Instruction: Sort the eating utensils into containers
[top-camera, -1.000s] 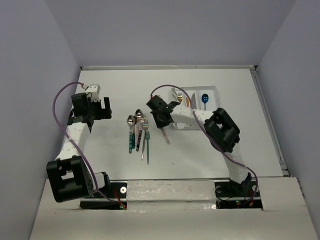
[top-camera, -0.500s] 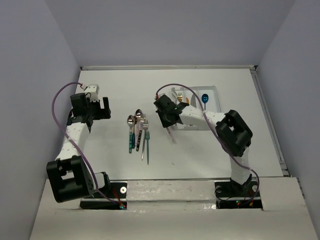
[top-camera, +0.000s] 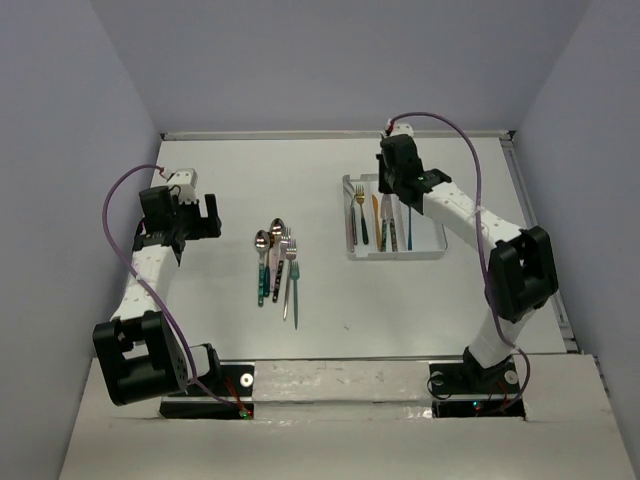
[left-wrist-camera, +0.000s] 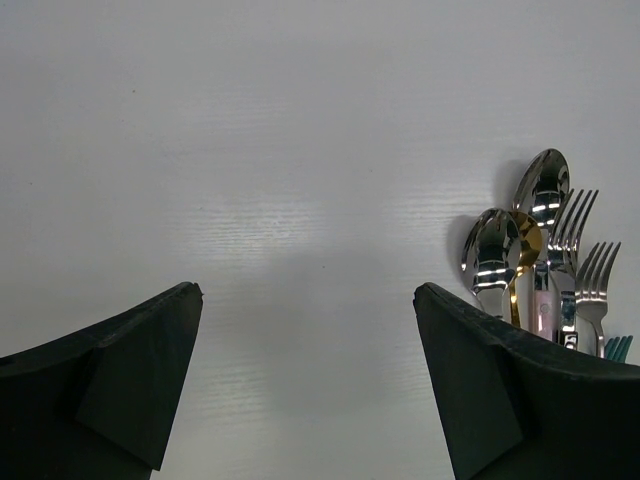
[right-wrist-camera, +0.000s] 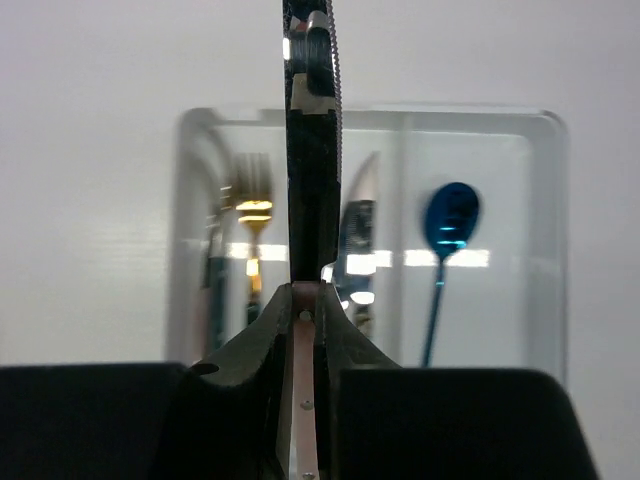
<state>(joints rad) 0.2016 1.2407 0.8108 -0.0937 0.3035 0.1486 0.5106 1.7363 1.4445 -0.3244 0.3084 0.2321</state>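
Your right tool (right-wrist-camera: 303, 296) was clamped narrow on a serrated knife (right-wrist-camera: 312, 150), held edge-on above the white three-compartment tray (right-wrist-camera: 555, 135), which sat at about 2 o'clock on the desk (top-camera: 250, 170). A gold fork (right-wrist-camera: 253, 205) lay in its left compartment and a blue spoon (right-wrist-camera: 450, 215) in its right. Your left tool (left-wrist-camera: 308, 295) hung wide apart, holding nothing. The loose spoons and forks (top-camera: 277, 258) lay at the tray's 9 o'clock.

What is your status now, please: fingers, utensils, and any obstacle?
Left fingers open, beside loose pile. Right fingers shut on knife, above tray. Nothing seen blocking.
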